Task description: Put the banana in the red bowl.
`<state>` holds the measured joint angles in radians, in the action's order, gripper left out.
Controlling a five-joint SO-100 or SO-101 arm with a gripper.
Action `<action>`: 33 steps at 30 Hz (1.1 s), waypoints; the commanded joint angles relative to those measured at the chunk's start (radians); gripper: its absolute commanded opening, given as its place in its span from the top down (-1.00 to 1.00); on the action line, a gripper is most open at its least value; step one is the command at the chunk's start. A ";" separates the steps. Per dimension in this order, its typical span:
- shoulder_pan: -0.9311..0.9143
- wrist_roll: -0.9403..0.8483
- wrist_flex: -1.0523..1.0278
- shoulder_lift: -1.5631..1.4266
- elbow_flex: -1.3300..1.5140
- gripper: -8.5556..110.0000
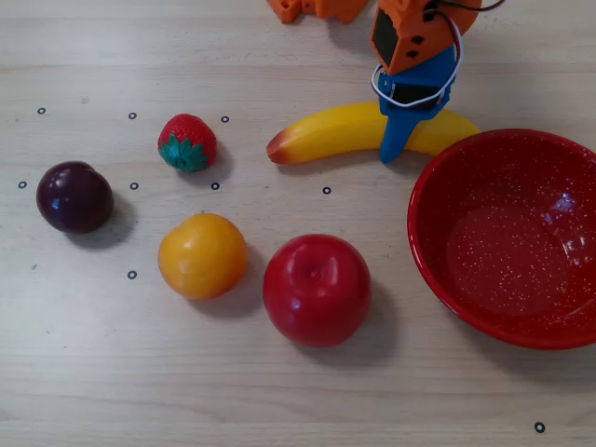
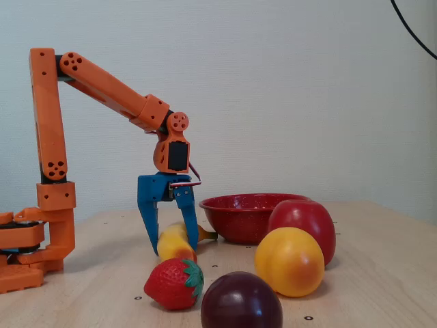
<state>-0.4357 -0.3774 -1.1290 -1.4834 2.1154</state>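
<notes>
Your gripper (image 2: 170, 247) pinches the banana (image 1: 326, 132), which lies on the table; lifting it into the empty red bowl (image 1: 507, 233) remains.

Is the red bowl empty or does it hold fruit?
Empty: the overhead view shows the red bowl bare inside; the banana lies on the table beside it.
</notes>
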 commanded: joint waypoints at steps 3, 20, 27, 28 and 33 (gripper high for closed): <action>0.040 -0.011 -0.063 -0.032 0.025 0.85; -0.002 -0.077 -0.160 -0.120 0.069 0.85; -0.018 -0.092 -0.206 -0.147 0.075 0.85; -0.020 -0.092 -0.213 -0.152 0.075 0.85; -0.028 -0.095 -0.250 -0.170 0.075 0.85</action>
<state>-0.4403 -0.4464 -1.3315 -1.6122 2.1752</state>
